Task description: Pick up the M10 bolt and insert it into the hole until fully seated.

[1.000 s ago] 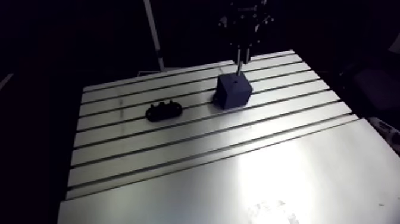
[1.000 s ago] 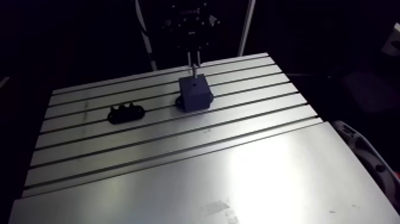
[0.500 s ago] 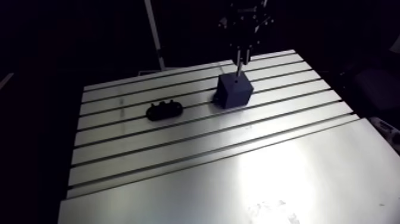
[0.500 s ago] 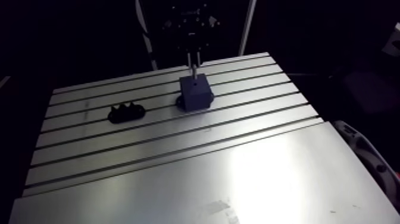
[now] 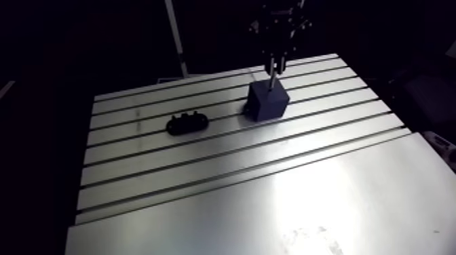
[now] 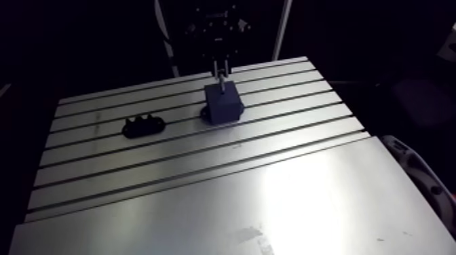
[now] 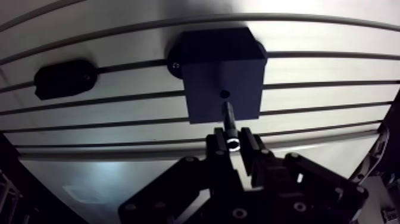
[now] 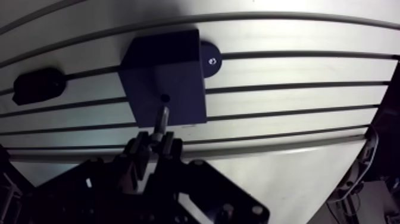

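The gripper (image 7: 232, 142) is clamped on the bolt (image 7: 228, 119), which points down just above the block (image 7: 202, 53) at the far side of the table (image 5: 271, 203), its tip close to the hole (image 7: 224, 93). The arm would do best to centre the tip, keep the bolt upright and lower gently.

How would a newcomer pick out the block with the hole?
On the slotted aluminium table, look toward the far side, directly under the hand, which grips a slim metal bolt. There stands a dark blue cube-shaped block with one small round hole in its top face. It stands tall and square, unlike the low black oblong holder lying apart beside it.
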